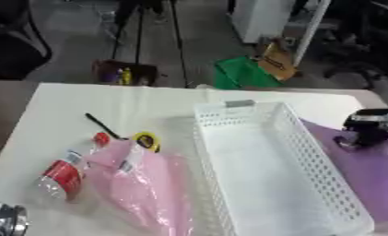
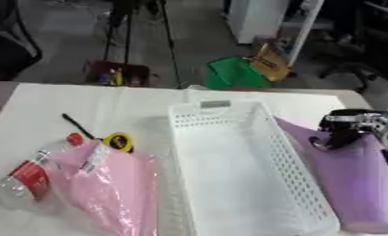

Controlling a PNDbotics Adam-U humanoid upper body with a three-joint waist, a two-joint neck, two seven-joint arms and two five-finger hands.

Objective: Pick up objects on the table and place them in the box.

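White and empty, the box [image 1: 269, 170] sits mid-counter [image 1: 108, 103]. Our right hand [image 2: 346, 126] hangs over a purple bag [image 2: 350, 184], but whether it grasps it can't be told. Our left hand [image 1: 3, 221] barely shows, its state unclear; bottle [image 1: 61, 177] and pink bag [image 1: 144, 189] wait left of the box.

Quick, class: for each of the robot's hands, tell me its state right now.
Left hand: only a silver and black part shows at the lower left corner; cannot be told.
Right hand: black, over the purple plastic bag; cannot be told.
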